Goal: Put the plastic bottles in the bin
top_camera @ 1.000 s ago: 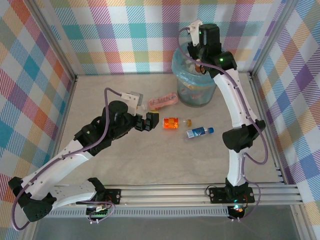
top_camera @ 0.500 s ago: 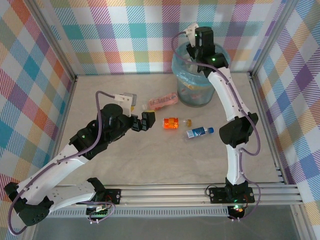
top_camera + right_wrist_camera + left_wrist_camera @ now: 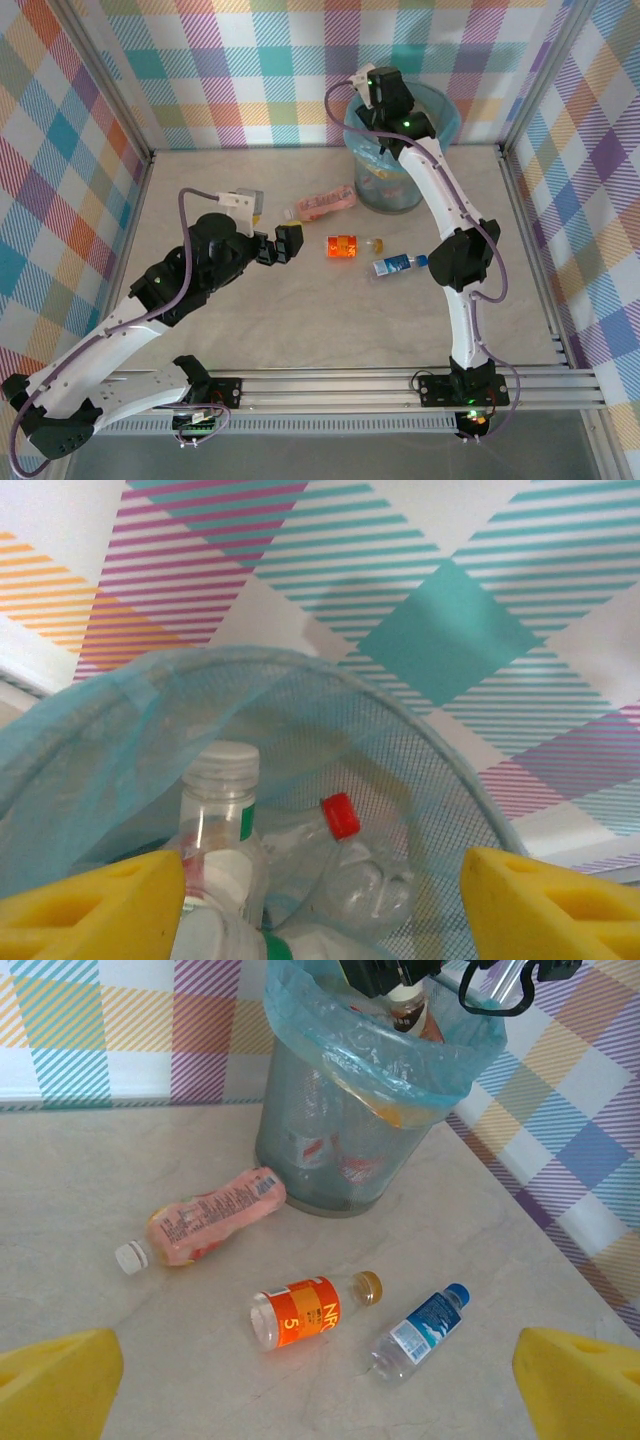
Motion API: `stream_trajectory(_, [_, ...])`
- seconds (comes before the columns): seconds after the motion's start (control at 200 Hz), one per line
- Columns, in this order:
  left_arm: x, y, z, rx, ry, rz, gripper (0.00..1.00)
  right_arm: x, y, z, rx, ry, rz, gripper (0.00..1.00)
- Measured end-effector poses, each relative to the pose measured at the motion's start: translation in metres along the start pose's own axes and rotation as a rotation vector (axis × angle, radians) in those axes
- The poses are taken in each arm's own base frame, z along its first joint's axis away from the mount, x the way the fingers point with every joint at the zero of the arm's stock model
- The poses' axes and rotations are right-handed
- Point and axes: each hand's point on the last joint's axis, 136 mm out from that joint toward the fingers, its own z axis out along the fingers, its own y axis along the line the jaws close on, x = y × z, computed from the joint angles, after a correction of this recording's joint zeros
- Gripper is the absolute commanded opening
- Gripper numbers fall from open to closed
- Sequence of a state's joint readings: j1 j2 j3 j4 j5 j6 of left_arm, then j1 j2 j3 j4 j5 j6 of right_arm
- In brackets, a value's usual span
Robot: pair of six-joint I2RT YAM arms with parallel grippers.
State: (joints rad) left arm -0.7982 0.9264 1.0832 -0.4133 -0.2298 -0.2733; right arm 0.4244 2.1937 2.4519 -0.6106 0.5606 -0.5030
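The bin (image 3: 395,190), a grey mesh bucket with a light blue bag, stands at the back of the table. My right gripper (image 3: 380,88) hangs over its mouth. Seen from that wrist, the right gripper (image 3: 320,900) is open above the bin (image 3: 430,800), which holds a white-capped bottle (image 3: 222,810) and a red-capped bottle (image 3: 350,860). Three plastic bottles lie on the table: pink (image 3: 325,203), orange (image 3: 345,246) and blue-labelled (image 3: 398,264). My left gripper (image 3: 277,246) is open just left of the orange bottle (image 3: 305,1312), facing the pink bottle (image 3: 205,1228), the blue-labelled one (image 3: 420,1332) and the bin (image 3: 330,1150).
Plaid walls close the table on three sides. An aluminium rail (image 3: 350,385) with both arm bases runs along the near edge. Bare tabletop (image 3: 330,320) lies in front of the three bottles.
My right gripper has opened and shifted left over the bin. My left arm has drawn back a little to the left, still open.
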Motion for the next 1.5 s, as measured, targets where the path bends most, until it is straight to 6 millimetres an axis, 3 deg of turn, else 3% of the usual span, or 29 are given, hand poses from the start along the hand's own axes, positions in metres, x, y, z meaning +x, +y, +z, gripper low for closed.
stream_trajectory(0.16, [0.001,0.001,0.000,-0.003,0.004,-0.002,1.00,0.010,0.006,0.000,-0.024,0.040,0.036,0.74])
stream_trajectory(0.4, [0.010,0.008,0.003,-0.034,0.017,0.003,1.00,0.027,0.012,0.001,-0.070,0.099,0.121,0.64])
stream_trajectory(0.575, [0.013,0.010,0.004,-0.042,0.021,0.001,1.00,0.040,0.008,0.007,-0.097,0.130,0.225,0.63])
stream_trajectory(0.825, [0.019,0.013,0.007,-0.053,0.035,-0.003,1.00,0.073,0.012,0.027,-0.131,0.207,0.303,0.65])
stream_trajectory(0.98, [0.020,0.015,0.007,-0.065,0.034,-0.004,1.00,0.078,0.018,0.032,-0.163,0.217,0.333,0.67])
stream_trajectory(1.125, [0.023,0.018,0.006,-0.078,0.045,0.001,1.00,0.072,0.026,0.030,-0.218,0.208,0.385,0.71])
stream_trajectory(1.275, [0.023,0.019,0.007,-0.087,0.048,0.002,1.00,0.047,0.022,0.016,-0.277,0.145,0.461,0.85])
stream_trajectory(1.4, [0.026,0.020,0.012,-0.098,0.060,0.007,1.00,0.022,0.015,-0.008,-0.347,0.079,0.535,0.89])
stream_trajectory(1.5, [0.026,0.020,0.017,-0.106,0.067,0.010,1.00,0.001,0.005,-0.035,-0.398,0.021,0.580,0.83])
